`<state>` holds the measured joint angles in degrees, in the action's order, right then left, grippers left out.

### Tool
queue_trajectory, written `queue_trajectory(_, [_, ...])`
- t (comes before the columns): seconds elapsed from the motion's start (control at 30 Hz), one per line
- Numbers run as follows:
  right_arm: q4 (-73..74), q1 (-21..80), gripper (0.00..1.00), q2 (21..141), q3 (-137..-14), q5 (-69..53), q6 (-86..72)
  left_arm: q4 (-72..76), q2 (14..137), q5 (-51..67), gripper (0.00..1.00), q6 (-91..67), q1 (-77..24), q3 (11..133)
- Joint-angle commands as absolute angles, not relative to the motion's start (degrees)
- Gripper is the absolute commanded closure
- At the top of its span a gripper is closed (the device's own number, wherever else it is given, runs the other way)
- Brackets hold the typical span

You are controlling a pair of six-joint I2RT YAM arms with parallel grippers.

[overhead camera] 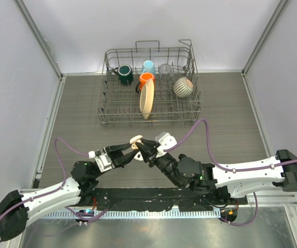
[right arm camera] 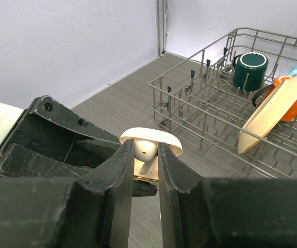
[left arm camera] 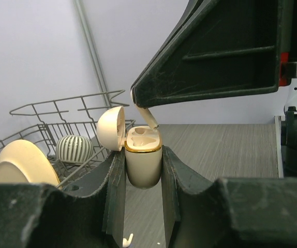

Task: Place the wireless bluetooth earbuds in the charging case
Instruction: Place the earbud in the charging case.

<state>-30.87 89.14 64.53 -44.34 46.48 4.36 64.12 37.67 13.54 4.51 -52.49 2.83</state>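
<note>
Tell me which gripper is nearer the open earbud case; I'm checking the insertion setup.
Left. The left gripper clamps the open case around its body. The right gripper hangs just above its opening, pinching an earbud whose stem points down toward it.

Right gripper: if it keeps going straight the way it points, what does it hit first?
Most likely the open cream case in the left gripper, directly beyond the right gripper; the earbud it pinches would touch first. Gap hard to judge.
</note>
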Motion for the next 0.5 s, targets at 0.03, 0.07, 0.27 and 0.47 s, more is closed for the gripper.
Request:
queue_trajectory(0.03, [-35.51,89.38,0.99,65.13,-44.56,49.74,6.33,69.08,37.18,14.15,1.00,4.13,-52.73,1.41])
queue_trajectory(0.07, [-35.77,89.38,0.99,65.21,-44.39,49.92,6.59,69.17,37.09,14.15,1.00,4.13,-52.73,1.41])
queue_trajectory(0.27, [-38.49,89.47,0.99,65.21,-43.59,51.68,7.91,68.73,36.21,14.15,1.00,4.22,-52.73,1.23])
queue_trajectory(0.47, [-39.20,89.39,0.99,66.18,-43.51,52.38,8.97,69.61,35.95,14.33,1.00,3.61,-52.73,0.97])
